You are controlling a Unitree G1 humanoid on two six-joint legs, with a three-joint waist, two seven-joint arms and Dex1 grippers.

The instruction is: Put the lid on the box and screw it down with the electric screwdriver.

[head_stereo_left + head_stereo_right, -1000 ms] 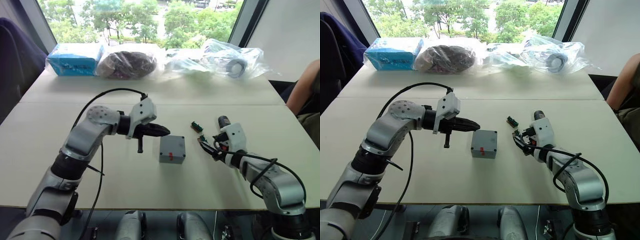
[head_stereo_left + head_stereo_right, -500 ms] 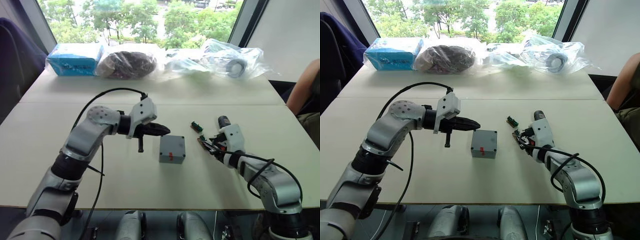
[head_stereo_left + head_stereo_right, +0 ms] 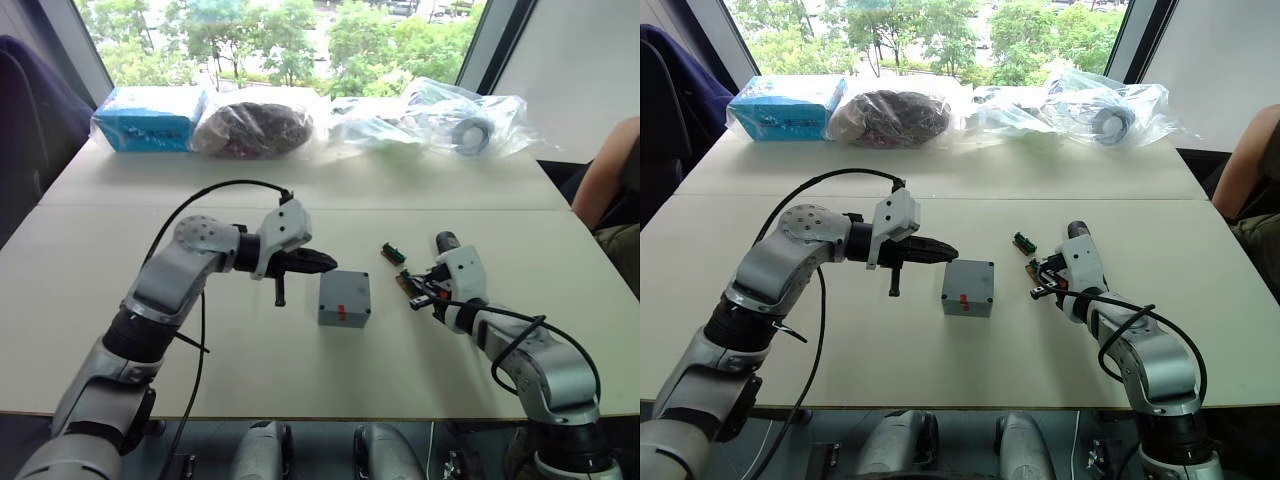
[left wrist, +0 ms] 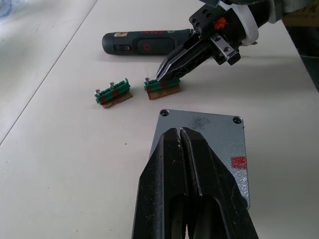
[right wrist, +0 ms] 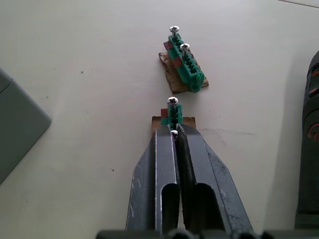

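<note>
Both jaws pressed together: my left gripper [image 4: 180, 133] over the lidded box [image 4: 219, 149]; right gripper [image 5: 174, 130] pinching a screw [image 5: 174, 133]. Screwdriving remains.

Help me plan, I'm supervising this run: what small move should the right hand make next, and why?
Probably lift the right hand straight up: it looks closed on a screw in the nearer green holder, and the lid already sits on the box.

Head stereo overlooks table [image 3: 90, 300]; wrist cameras close.
</note>
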